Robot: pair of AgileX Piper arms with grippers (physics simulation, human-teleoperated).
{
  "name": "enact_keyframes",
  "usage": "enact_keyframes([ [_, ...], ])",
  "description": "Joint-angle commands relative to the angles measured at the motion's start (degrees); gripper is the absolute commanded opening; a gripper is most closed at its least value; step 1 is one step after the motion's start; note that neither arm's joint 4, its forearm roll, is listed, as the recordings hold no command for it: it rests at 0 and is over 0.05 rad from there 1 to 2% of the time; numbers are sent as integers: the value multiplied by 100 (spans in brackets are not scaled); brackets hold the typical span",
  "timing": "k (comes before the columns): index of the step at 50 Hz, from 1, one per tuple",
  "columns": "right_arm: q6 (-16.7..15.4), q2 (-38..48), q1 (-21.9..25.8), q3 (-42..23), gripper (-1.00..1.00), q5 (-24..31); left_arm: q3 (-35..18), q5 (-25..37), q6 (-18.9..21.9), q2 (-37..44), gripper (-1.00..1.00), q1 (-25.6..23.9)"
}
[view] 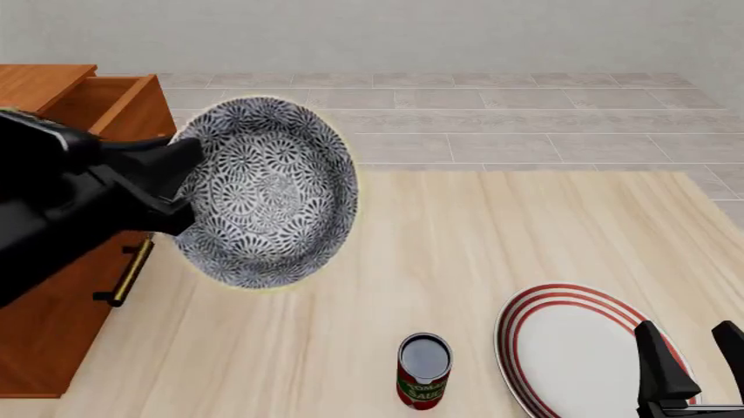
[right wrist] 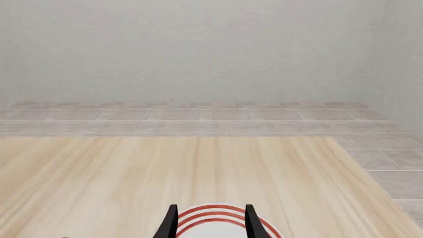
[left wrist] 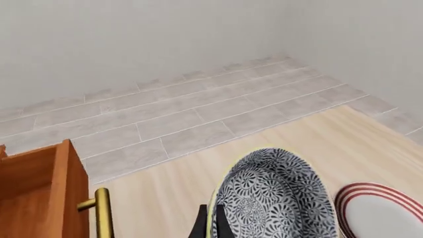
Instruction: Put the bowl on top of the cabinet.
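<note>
The left gripper (view: 174,187) was clamped on the rim of the round, deep, black-and-white floral-speckled bowl (view: 270,192), carrying it tilted in the air with its hollow facing the front camera. The large reddish-brown wooden cabinet (view: 70,113), with brass bar handles and one drawer standing open, lay just to the left of the bowl and beneath the arm, so the carry ran leftward. The right gripper (view: 695,361) idled, fingers apart and empty, over the flat white red-ringed plate (view: 570,348), beside a small red can (view: 423,370) on the pale wooden table (view: 489,235).

left arm hides cabinet (view: 58,287) front; plate (view: 581,348) cropped.
</note>
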Motion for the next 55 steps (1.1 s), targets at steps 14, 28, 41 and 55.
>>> enact_keyframes([
  [14,1,0,1,0,100,0,-667,714,119,-1435,-100,726],
  [28,0,1,0,0,100,0,-952,589,-349,-1872,-100,2260],
  [41,-1,0,0,0,100,0,-1177,574,-884,-1998,-100,3373],
  [55,0,-1,1,0,100,0,-1433,749,-1449,-1841,-100,4209],
])
